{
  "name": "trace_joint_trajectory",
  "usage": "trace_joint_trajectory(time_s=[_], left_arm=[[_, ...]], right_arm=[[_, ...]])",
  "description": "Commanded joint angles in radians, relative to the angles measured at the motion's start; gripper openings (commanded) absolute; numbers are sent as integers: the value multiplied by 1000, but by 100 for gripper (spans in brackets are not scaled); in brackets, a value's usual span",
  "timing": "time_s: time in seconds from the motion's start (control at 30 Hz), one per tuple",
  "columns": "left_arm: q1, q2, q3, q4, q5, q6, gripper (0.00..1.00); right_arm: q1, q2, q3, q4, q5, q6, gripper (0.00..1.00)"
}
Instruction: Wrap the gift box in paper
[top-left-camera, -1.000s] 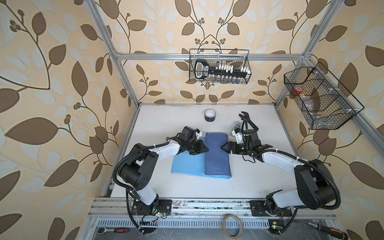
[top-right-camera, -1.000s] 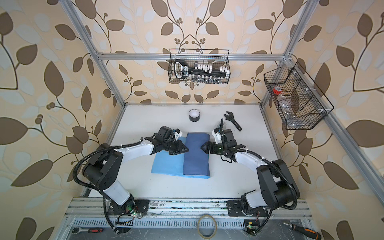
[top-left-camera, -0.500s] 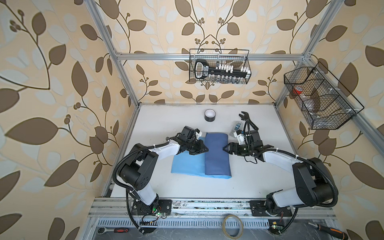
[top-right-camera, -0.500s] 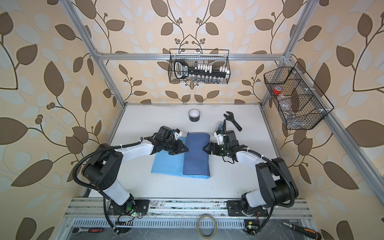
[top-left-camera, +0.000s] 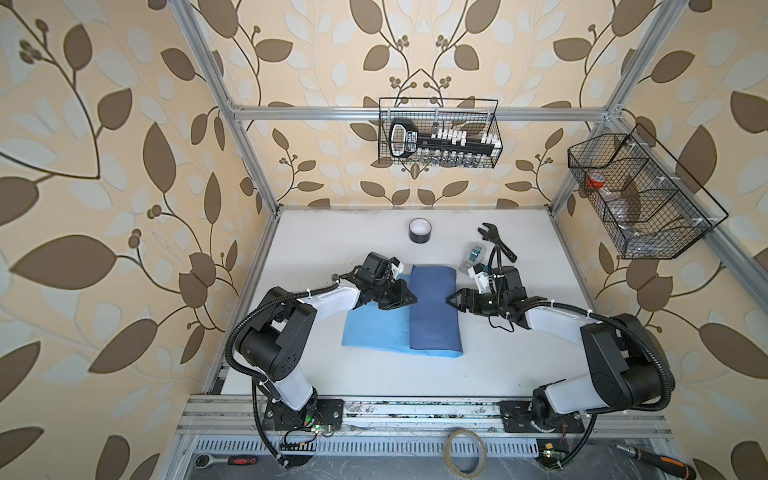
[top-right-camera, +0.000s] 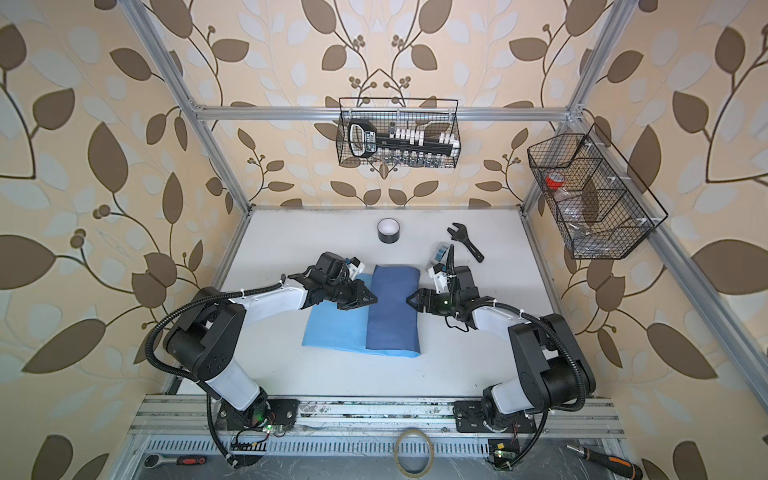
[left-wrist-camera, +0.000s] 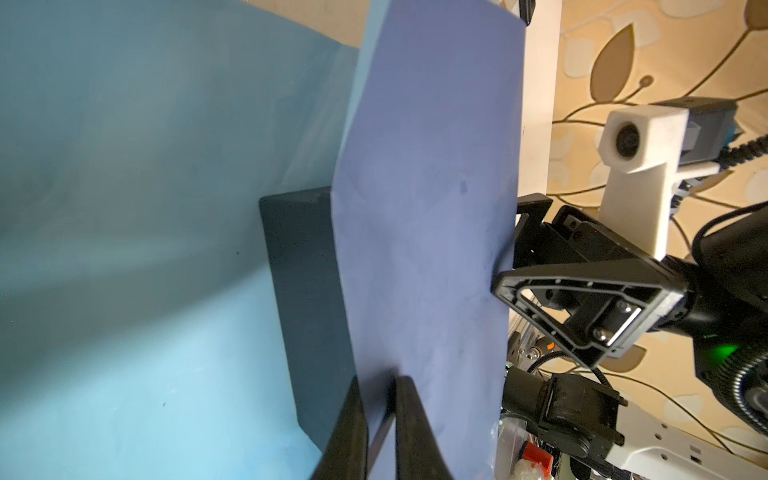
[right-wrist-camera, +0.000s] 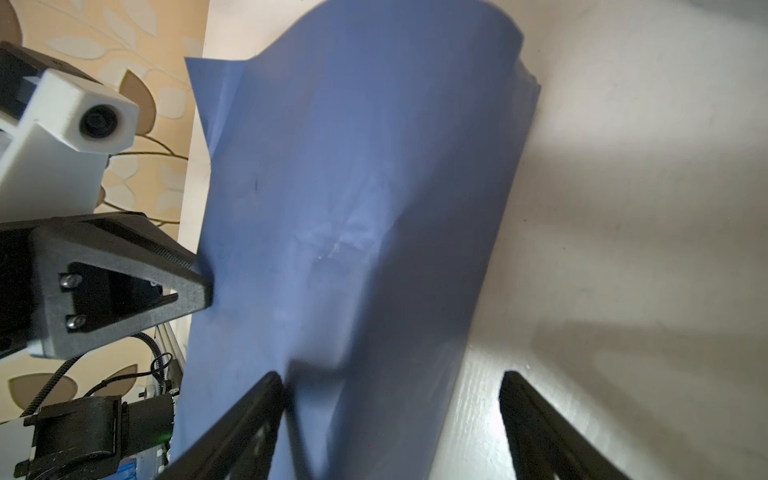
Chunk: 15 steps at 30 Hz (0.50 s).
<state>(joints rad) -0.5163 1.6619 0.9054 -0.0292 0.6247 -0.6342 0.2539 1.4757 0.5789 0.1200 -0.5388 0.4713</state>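
The paper (top-left-camera: 374, 328) lies light blue on the table, and its darker slate flap (top-left-camera: 434, 311) (top-right-camera: 392, 307) is folded over the gift box. The gift box (left-wrist-camera: 303, 291) shows only in the left wrist view, as a dark navy side under the flap. My left gripper (top-left-camera: 413, 300) (top-right-camera: 374, 299) (left-wrist-camera: 380, 415) is shut on the flap's left edge. My right gripper (top-left-camera: 449, 300) (top-right-camera: 409, 300) (right-wrist-camera: 390, 376) stands open at the flap's right fold. One of its fingers is over the flap and the other is over the bare table.
A black tape roll (top-left-camera: 419, 230) stands at the back. A black wrench (top-left-camera: 496, 245) and a small clear case (top-left-camera: 473, 255) lie behind my right gripper. Wire baskets hang on the back wall (top-left-camera: 440, 137) and on the right wall (top-left-camera: 640, 199).
My right gripper has moved slightly to the front and right, staying by the flap's right fold, and its jaws have narrowed a little. The left gripper and the paper have stayed put.
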Motion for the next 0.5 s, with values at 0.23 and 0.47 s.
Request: trace_joint_trajectory(time_s=[0.23, 0.47], left_arm=[[-6, -8, 15, -128, -108, 6, 40], [30, -131, 10, -182, -180, 22, 55]], right_arm=[[1, 25, -86, -26, 82, -1, 78], [1, 25, -113, -5, 90, 7, 77]])
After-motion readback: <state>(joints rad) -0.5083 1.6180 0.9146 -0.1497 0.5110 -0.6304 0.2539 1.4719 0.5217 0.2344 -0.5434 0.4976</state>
